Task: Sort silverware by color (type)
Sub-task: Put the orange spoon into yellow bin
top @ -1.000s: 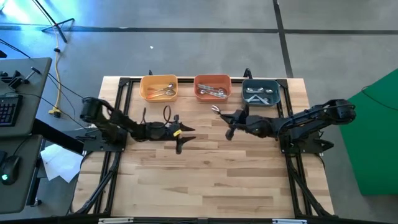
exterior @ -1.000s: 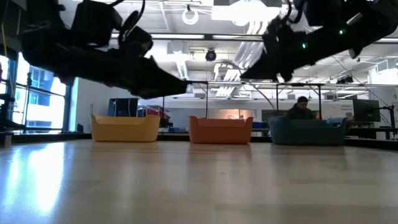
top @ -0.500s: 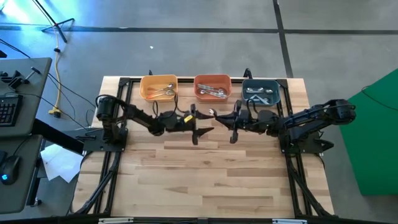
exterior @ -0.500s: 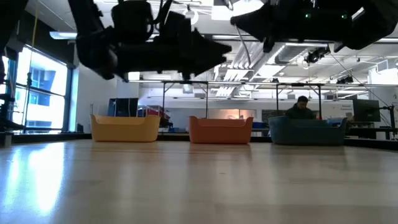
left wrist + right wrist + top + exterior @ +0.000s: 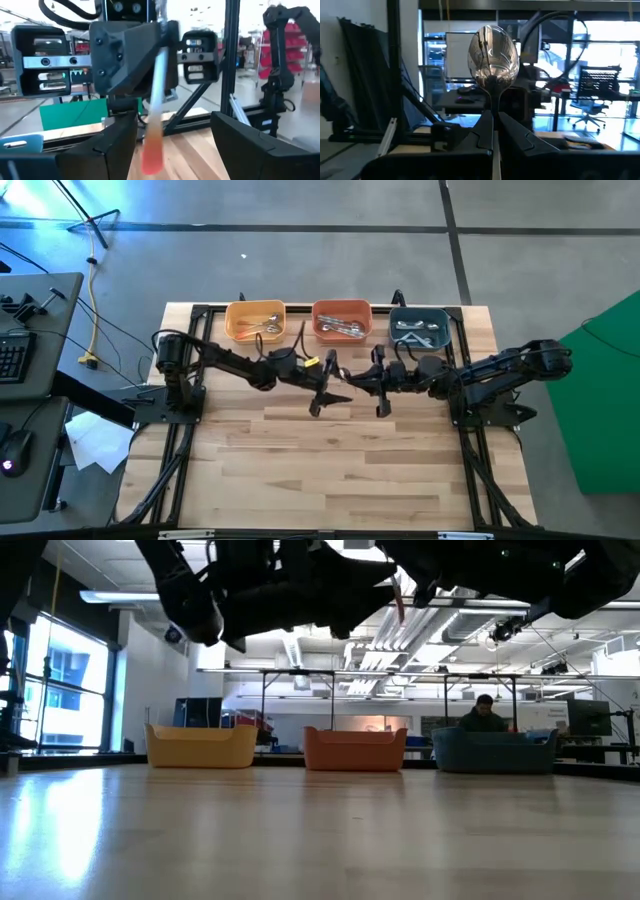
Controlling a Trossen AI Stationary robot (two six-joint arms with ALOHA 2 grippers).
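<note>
Pale wood planks form the table [image 5: 330, 460], which carries both dark arms and three bins along its far edge. The yellow bin [image 5: 256, 321], the orange bin [image 5: 342, 320] and the dark teal bin [image 5: 419, 328] stand in a row, each containing sorted spoons. The two arms meet above the table centre, just in front of the orange bin. The right gripper [image 5: 378, 383] is fully closed on a spoon [image 5: 491, 55], pinching its neck between the fingers so that the shiny silver bowl stands upright beyond the fingertips. The left gripper [image 5: 322, 386] has its fingers spread wide, one on each side of the spoon's orange-red handle [image 5: 154, 125], and does not grip it. In the low view the handle [image 5: 399, 602] hangs between the two grippers, well above the table surface.
</note>
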